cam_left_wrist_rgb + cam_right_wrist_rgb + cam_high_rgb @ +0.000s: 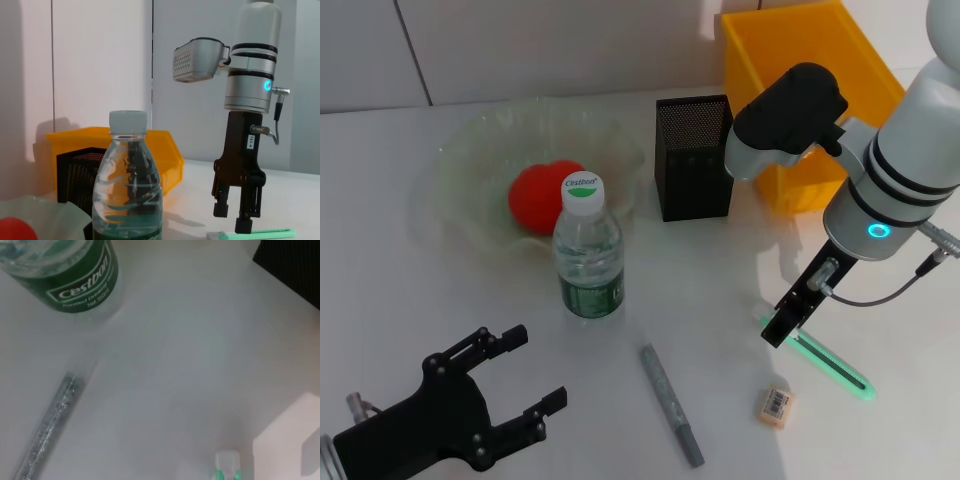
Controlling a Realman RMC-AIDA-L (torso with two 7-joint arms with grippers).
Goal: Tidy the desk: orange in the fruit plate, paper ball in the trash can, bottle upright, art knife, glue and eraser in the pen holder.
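The bench (410,260) under me is white and carries everything; at its far right corner stands the trash can (800,60), bright yellow-orange, and I cannot see into it from my head view. Next in size is the fruit plate (470,150), pale green with a wavy rim, at the far left; the orange (535,198) already lies inside it. My right arm reaches in from the right, and my right jaws (786,325) hang straight down just above the far end of the art knife (830,362) — a slim green stick lying flat on the bench; from the left wrist view those jaws (236,220) stand a little apart with nothing between them, their tips just over the knife (260,233). My left jaws (525,372) sit low at the near left, spread wide and empty, well apart from the work. The pen holder (693,160), a square black mesh cup, stands between the plate and the trash can; what is in it I cannot tell. The bottle (588,250) is upright, white cap on top, just in front of the plate. The glue (670,403) — a grey glittery stick — lies flat near the front, between bottle and eraser; the eraser (775,405), tan with a barcode label, lies just beside the knife's near side.
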